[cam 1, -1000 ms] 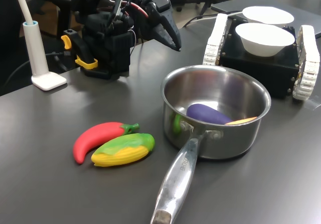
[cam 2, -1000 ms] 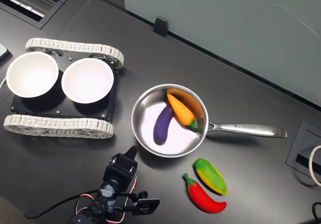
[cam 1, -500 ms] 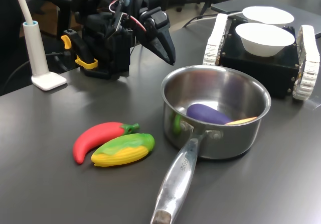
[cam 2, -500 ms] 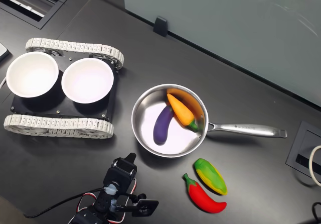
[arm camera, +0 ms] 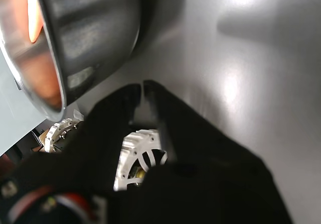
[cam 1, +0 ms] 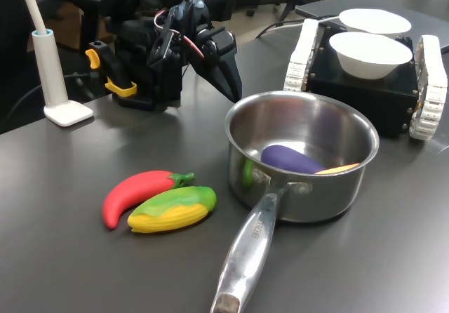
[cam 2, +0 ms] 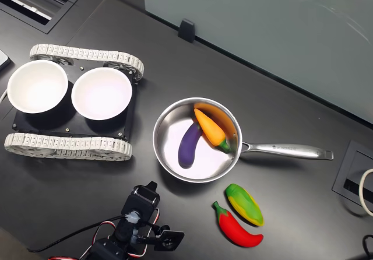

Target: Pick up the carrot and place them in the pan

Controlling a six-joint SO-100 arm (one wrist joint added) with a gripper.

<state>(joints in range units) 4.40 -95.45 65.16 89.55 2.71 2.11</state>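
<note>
On your dark tabletop (cam 2: 303,97), the carrot (cam 2: 210,127) lay inside the pan (cam 2: 169,165); your gripper (cam 1: 234,92) sat closed, empty, beside it.

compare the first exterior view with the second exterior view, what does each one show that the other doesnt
Only the first exterior view shows the white lamp base on the table and office chairs behind the arm. Only the second exterior view shows the whole carrot lying in the pan beside the eggplant, plus a grey panel and a floor box. Both show the pan, red pepper, corn, two white bowls on the tracked base, and the empty claw near the pan.
</note>
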